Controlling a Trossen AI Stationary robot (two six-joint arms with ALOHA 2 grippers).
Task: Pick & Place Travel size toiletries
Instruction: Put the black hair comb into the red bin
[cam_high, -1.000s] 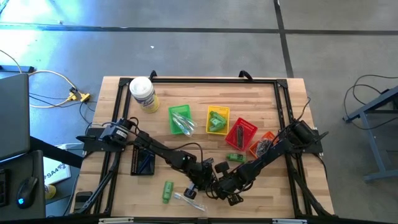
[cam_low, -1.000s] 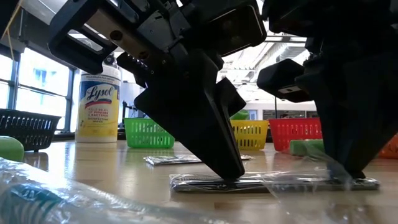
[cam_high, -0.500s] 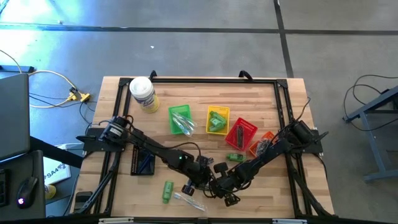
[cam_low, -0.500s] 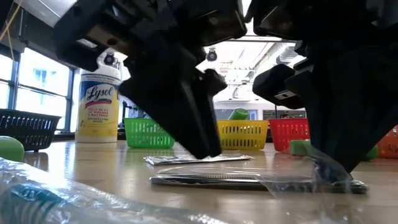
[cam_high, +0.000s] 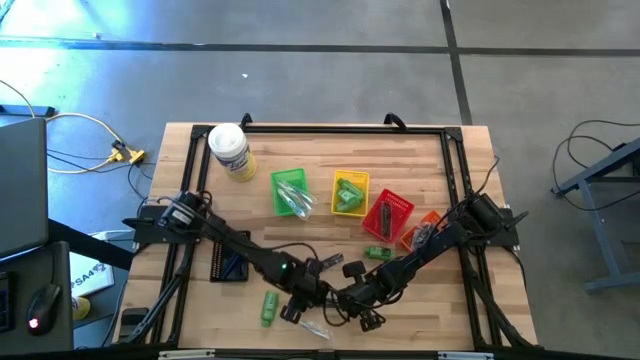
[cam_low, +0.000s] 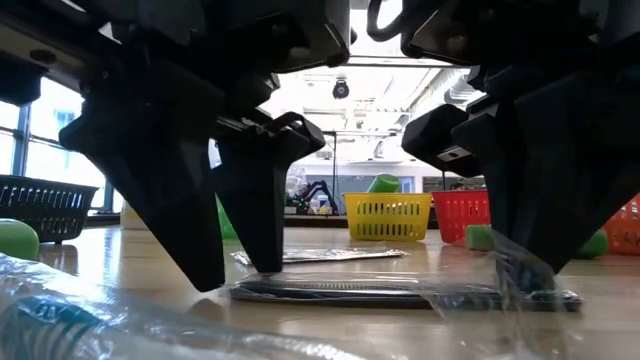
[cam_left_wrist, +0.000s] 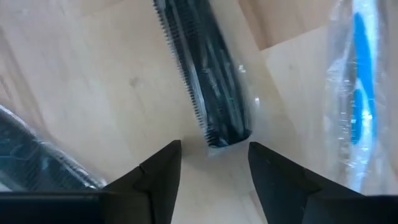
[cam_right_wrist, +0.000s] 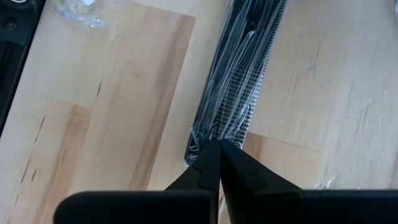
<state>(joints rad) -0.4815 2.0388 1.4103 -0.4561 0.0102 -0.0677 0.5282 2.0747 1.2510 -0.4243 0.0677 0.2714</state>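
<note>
1. Far left of the counter (cam_high: 440, 160) there's a black basket (cam_high: 228, 260) with the left arm running across it, and up at the back corner the big white jar (cam_high: 230, 150) with the yellow label.
2. Down near the front edge a green bottle (cam_high: 268, 307) lies on its side, and just beside it a clear packet (cam_high: 305, 324) with something blue inside. It also shows in the left wrist view (cam_left_wrist: 357, 106).
3. The left pincer (cam_high: 297, 307) is right down at the counter with its fingers (cam_left_wrist: 158, 171) spread apart, gripping nothing. In the left wrist view they straddle the end of a wrapped black comb (cam_left_wrist: 202, 81) without touching it.
4. That comb lies flat on the wood between the two arms, sealed in clear wrap. In the low view (cam_low: 400, 292) it stretches from one pincer to the other.
5. The right pincer (cam_high: 368, 318) is clenched on the comb's other end. In the right wrist view the fingertips (cam_right_wrist: 211, 163) meet on the crinkled wrap; it looks like mostly plastic they've got, hard to be sure.
6. Behind sit the green basket (cam_high: 289, 192), yellow basket (cam_high: 350, 192), red basket (cam_high: 386, 216) and an orange basket (cam_high: 424, 230) half under the right arm. Another green tube (cam_high: 377, 253) lies on the wood near the red one.
</note>
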